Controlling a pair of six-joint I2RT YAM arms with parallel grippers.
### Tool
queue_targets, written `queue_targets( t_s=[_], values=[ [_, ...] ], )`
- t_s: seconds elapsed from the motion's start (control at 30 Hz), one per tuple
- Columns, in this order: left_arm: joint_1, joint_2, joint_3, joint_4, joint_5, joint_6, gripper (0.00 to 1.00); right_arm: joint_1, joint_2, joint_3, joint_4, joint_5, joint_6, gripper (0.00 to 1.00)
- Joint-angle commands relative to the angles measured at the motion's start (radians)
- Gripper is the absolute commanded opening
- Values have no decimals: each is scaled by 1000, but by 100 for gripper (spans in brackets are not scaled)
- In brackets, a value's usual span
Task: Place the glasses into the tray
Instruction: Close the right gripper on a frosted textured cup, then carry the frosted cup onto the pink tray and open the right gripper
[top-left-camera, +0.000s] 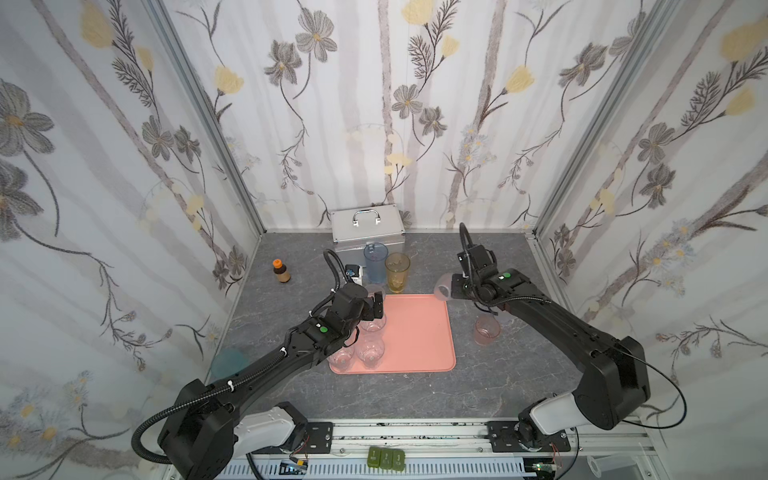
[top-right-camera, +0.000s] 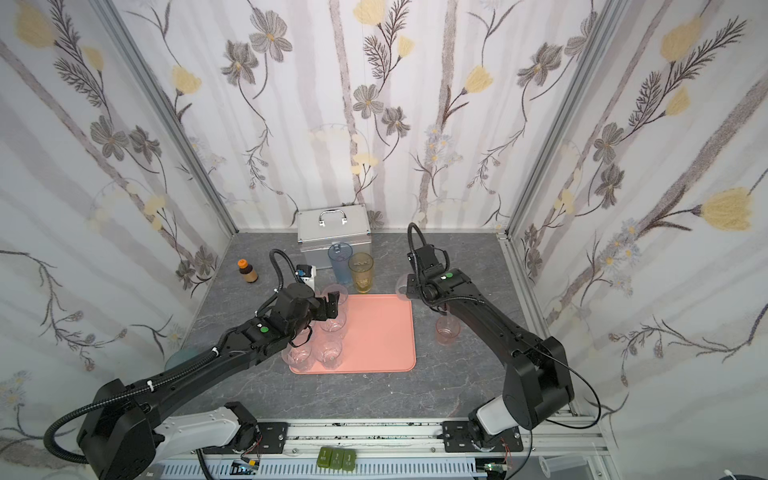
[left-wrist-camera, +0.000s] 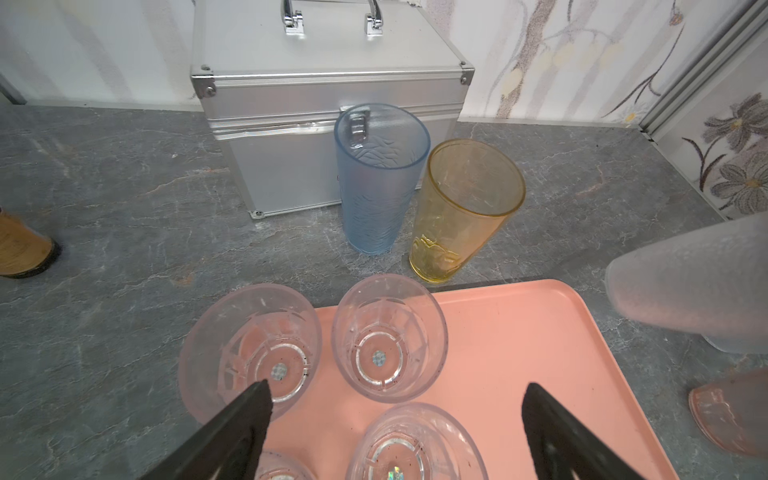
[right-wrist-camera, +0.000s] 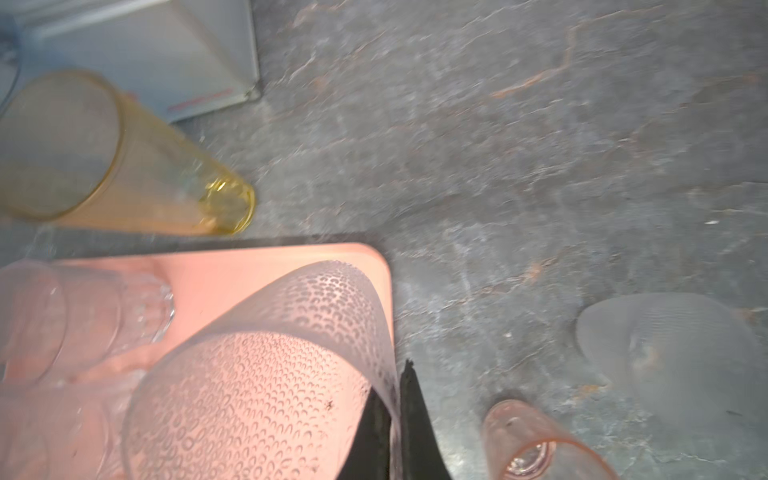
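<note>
Right gripper pinches the frosted dimpled plastic tumbler by its rim, right of centre in a top view, at the upper-right corner of the flat salmon-pink tray; I judge it light, slick.

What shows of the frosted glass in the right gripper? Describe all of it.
The frosted glass is a see-through, milky tumbler, its wall covered in small dimples. It is empty and tipped sideways over the far right corner of the tray. The right gripper is shut on its rim, one finger inside, one outside. Nothing else visibly touches it.
</note>
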Motion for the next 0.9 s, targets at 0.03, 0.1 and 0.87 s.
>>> queue_targets(
  t_s=[0.03, 0.1, 0.87],
  values=[
    [5, -11, -15, 40, -5, -19, 97, 104, 129, 123, -60, -49, 0, 6],
    [8, -16, -20, 40, -4, -20, 97, 122, 212, 198, -76, -64, -5, 6],
    [35, -49, -75, 72, 11, -25, 99, 130, 518, 483, -144, 18, -45, 14]
  ],
)
